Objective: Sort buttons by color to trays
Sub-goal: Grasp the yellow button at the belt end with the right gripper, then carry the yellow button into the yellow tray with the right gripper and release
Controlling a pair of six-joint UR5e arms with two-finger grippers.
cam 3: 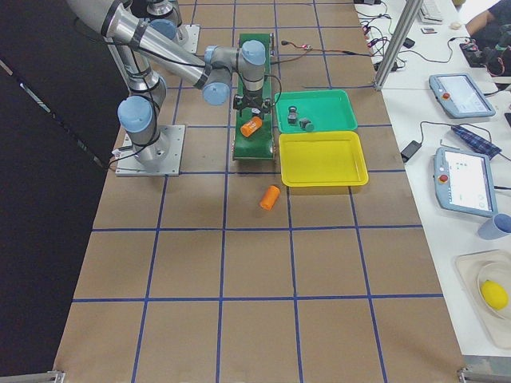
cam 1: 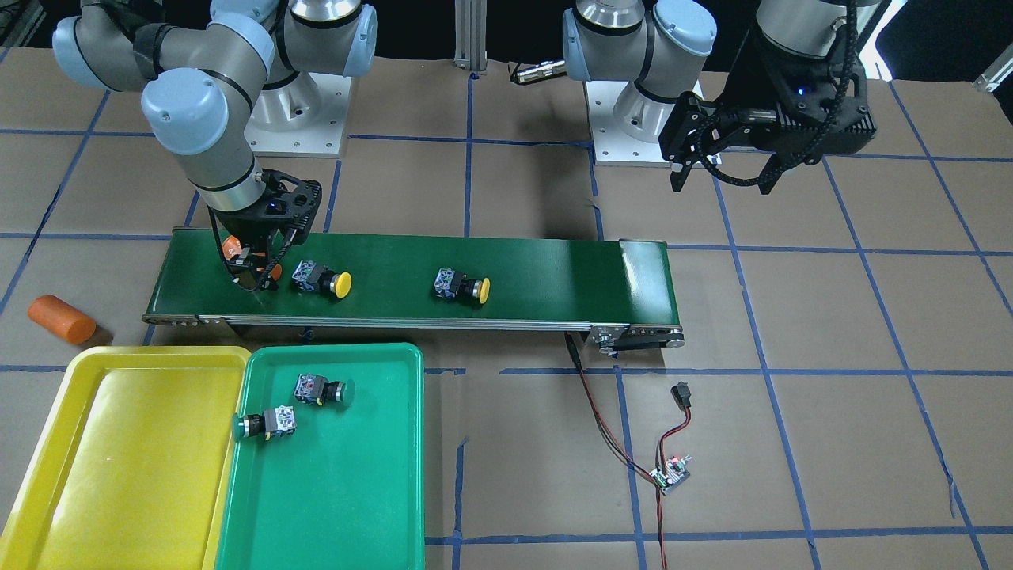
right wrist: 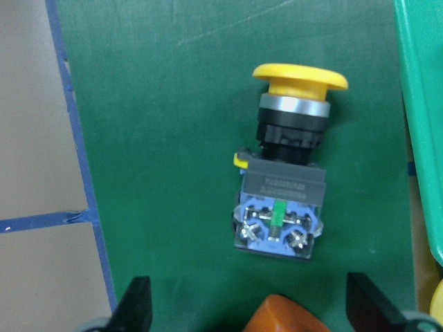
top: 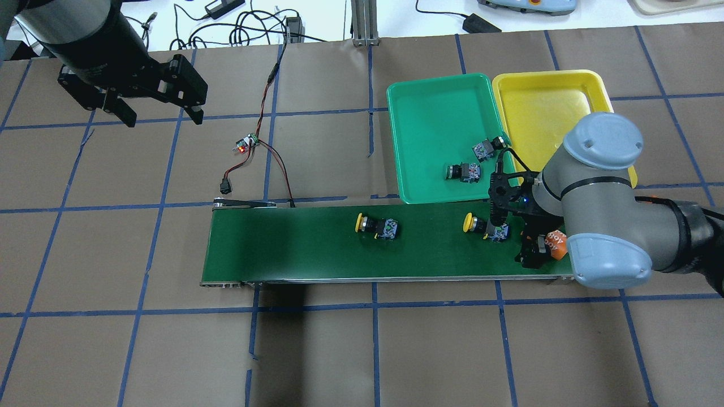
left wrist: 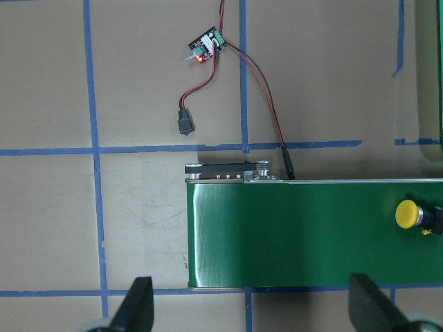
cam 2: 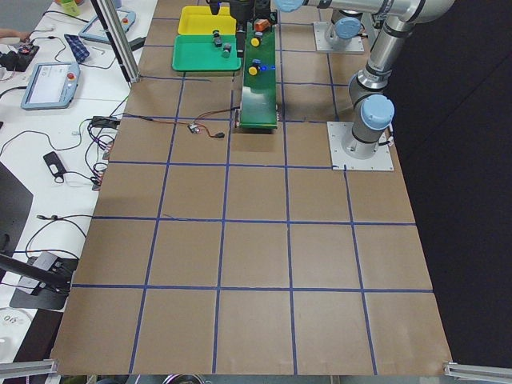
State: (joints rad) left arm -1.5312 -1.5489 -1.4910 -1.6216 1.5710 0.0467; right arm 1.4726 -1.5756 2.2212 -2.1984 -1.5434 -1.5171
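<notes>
Table top: brown sheeting [top: 317,350], marked into a grid by blue tape lines [top: 373,339]
Post: aluminium profile post [top: 360,22], upright at the table's far edge
Bench: white bench [cam 3: 451,235] along that same table edge, carrying cables [top: 243,22] and handheld screens [cam 3: 453,94]
Opposite side of the table: dark area [cam 2: 464,240], unlit

The orange cylinder [top: 556,244] lying on the green belt [top: 294,249] is showing white digits on its end; they are looking like 4680, but they are small and turned sideways. The grey body of the yellow button [right wrist: 285,185] is carrying a line of fine print that is coming out too blurred to read.
</notes>
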